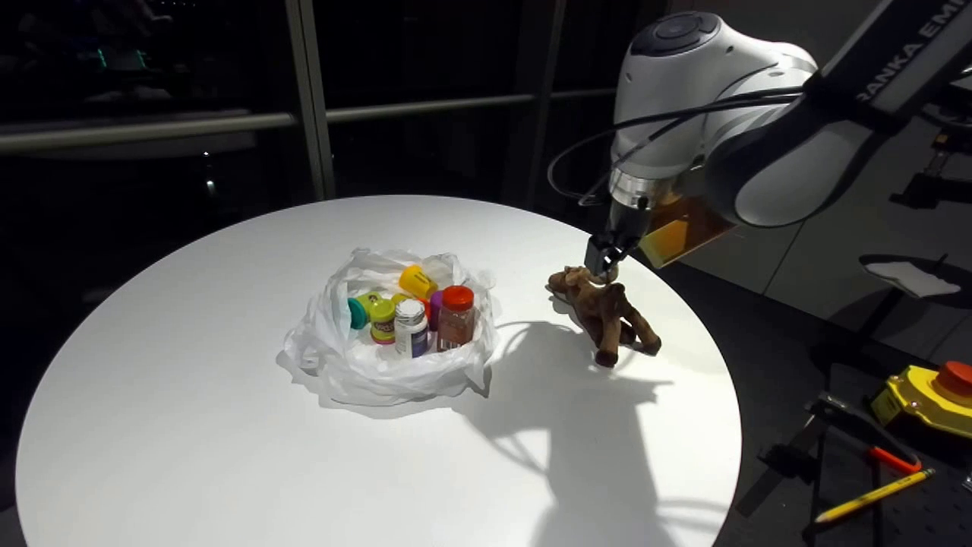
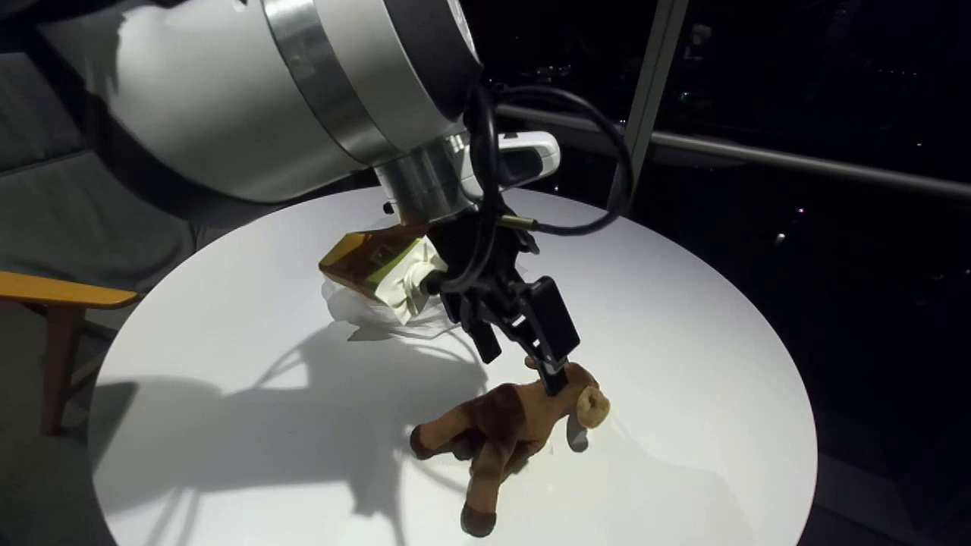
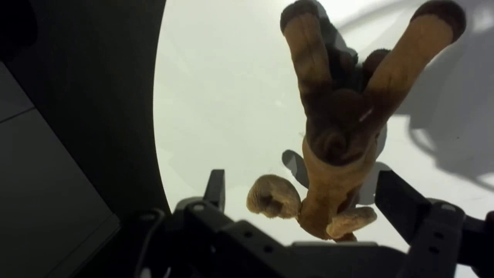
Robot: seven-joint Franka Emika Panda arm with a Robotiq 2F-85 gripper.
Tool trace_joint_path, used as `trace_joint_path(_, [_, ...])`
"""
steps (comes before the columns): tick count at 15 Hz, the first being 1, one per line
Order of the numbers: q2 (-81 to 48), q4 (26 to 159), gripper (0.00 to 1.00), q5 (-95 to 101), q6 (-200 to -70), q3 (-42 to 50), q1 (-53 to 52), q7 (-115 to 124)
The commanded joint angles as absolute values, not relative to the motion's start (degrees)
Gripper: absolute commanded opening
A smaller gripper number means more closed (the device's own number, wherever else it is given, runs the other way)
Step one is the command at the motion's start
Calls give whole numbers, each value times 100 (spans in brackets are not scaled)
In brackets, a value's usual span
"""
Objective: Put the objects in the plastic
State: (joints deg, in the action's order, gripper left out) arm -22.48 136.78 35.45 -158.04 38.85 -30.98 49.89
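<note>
- Evidently, the pick-up of the brown plush animal (image 2: 520, 413), a long-legged toy with dark hooves, is the step in hand; it is laid on the round white counter (image 1: 190, 425), apart from the crumpled white plastic bag (image 1: 326, 349).
- The black two-fingered gripper (image 3: 303, 185) is spread wide and nothing is held by it; its fingers (image 3: 397, 204) are placed on either side of the toy's narrower end, where the small tan ears (image 3: 273, 196) are seen.
- Centring should be done first: in the wrist view the toy's trunk is set nearer one finger, so it might be shoved sideways by an uneven squeeze.
- Whether the plush is touched by a fingertip cannot be settled from these angles; a slow, slight lowering is therefore advised until the toy's neck is well enclosed.
- A hold on the ears alone should be avoided, as soft fabric would probably slip free; a firm squeeze can likely be borne by the stuffing.
- Once lifted, the toy should be carried high, since its legs (image 3: 409, 54) may dangle and the red-lidded see-through jar (image 1: 456, 327) or the blue-labelled white bottle (image 1: 411, 334) in the bag might be toppled.
- Release should be made low over the bag's mouth, with the thin plastic walls kept clear of the fingers.
</note>
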Motion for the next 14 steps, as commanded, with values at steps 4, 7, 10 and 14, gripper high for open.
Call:
trace_joint_path(4, [-1728,14155,100,2831,-16574,2307,-1149,3766])
trace_joint_path(7, [-2028,14021,100,2154,-16865,1820,-729,3182])
trace_joint_path(10, [-2382,13808,100,1585,-16904,1590,-609,2717])
trace_joint_path(14, [-2903,13357,100,1368,-16902,1903,-935,2658])
